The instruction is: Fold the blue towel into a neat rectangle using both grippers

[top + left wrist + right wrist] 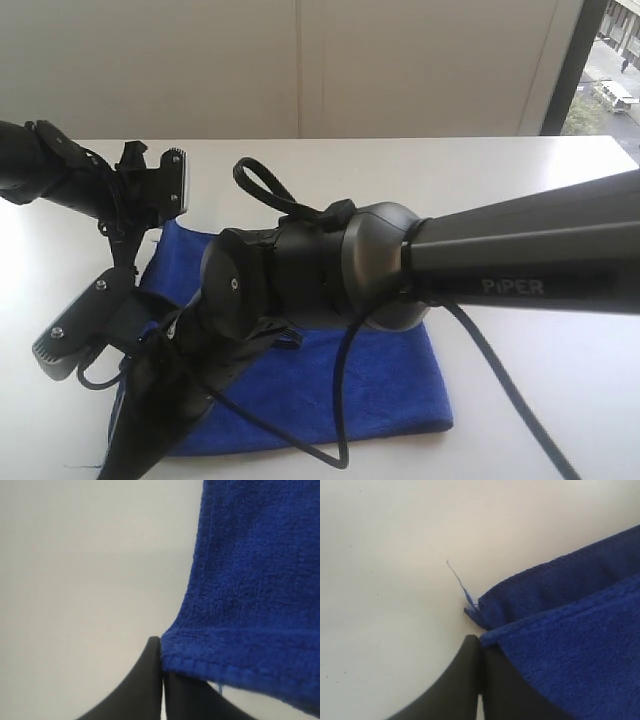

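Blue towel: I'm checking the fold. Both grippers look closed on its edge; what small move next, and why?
Probably carry the held hem until it meets the lower layer's edge: left gripper and right gripper are shut on the blue towel, and those edges sit offset.

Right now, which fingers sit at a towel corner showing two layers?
The right fingers: two hemmed towel edges stack there; the left fingers meet one.
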`<control>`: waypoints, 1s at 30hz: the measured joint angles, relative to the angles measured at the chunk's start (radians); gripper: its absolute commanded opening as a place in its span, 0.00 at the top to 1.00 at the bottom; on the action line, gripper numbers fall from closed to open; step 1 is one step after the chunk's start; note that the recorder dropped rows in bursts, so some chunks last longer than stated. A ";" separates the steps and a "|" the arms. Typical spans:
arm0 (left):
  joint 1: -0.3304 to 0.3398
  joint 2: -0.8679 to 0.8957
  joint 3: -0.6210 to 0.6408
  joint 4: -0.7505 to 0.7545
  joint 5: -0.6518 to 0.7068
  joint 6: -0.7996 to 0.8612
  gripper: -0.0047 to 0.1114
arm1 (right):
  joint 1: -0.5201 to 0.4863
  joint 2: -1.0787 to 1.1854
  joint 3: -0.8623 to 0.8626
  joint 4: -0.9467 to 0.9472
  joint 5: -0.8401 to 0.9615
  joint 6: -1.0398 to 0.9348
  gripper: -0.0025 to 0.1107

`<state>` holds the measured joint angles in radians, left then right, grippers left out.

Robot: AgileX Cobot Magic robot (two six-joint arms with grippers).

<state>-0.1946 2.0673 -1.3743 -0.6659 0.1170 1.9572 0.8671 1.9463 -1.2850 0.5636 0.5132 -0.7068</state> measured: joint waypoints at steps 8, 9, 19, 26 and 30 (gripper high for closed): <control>0.025 0.000 0.000 0.000 0.013 0.000 0.96 | 0.000 0.043 0.000 0.059 -0.011 -0.032 0.98; 0.025 0.000 0.000 0.000 0.018 0.000 0.96 | 0.000 0.053 0.000 0.071 -0.012 -0.039 0.98; 0.027 0.000 0.004 0.000 0.008 0.000 0.69 | 0.002 0.070 0.000 0.225 0.001 -0.164 0.69; 0.029 0.000 0.004 0.000 -0.076 0.000 0.45 | 0.010 0.070 0.000 0.241 0.008 -0.176 0.51; 0.029 0.000 0.004 0.000 -0.126 0.000 0.43 | 0.010 0.070 0.000 0.241 0.022 -0.176 0.51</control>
<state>-0.1661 2.0673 -1.3704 -0.6659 -0.0088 1.9572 0.8769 2.0166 -1.2850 0.8048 0.5350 -0.8832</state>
